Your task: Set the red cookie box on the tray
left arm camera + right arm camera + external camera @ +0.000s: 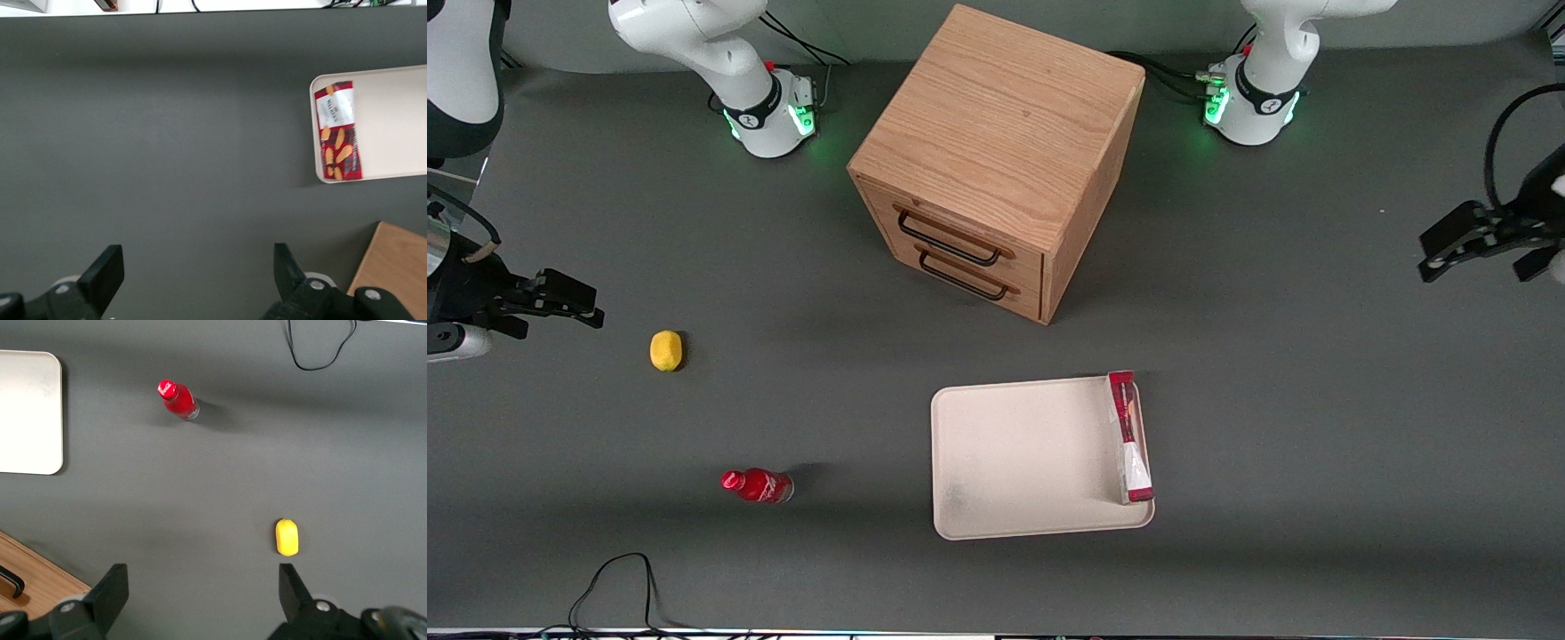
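Observation:
The red cookie box [1129,436] lies in the cream-white tray [1023,458], along the tray's rim on the working arm's side, its white end section nearer the front camera. The left wrist view shows the red cookie box [339,131] flat against the rim of the tray [393,120]. My gripper [1436,253] hangs high above the table at the working arm's end, well away from the tray. It is open, and nothing sits between its fingers [101,272].
A wooden two-drawer cabinet [996,160] stands farther from the camera than the tray. A small red bottle [758,485] and a yellow lemon [665,350] lie toward the parked arm's end. A black cable [618,582] loops at the table's front edge.

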### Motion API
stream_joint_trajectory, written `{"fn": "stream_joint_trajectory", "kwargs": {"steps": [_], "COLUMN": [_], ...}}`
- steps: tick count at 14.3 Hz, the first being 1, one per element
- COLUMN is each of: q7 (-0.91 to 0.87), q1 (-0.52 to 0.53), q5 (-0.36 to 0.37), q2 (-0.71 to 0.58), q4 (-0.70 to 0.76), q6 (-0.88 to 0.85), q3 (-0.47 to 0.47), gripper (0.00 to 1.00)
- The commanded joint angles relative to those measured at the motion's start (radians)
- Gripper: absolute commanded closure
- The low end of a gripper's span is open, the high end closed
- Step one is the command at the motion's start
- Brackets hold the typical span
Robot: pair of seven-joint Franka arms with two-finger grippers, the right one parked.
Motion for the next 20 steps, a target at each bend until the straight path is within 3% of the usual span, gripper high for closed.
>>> {"fn": "stream_joint_trajectory", "kwargs": {"steps": [1,8,12,20], "q7": [0.038,0.006,-0.033,-0.053], "q1": [0.020,0.015,-0.042,-0.008], "q5": [0.010,0.005,0.007,0.007], "q2": [-0.071,-0.071,-0.073,-0.073], "q4": [-0.132,-0.141,-0.132,-0.134], "q6": [0.102,0.105,0.065,0.050], "q3": [-0.011,-0.008,0.043,0.012], "gripper": [0.00,0.00,0.00,0.00]}}
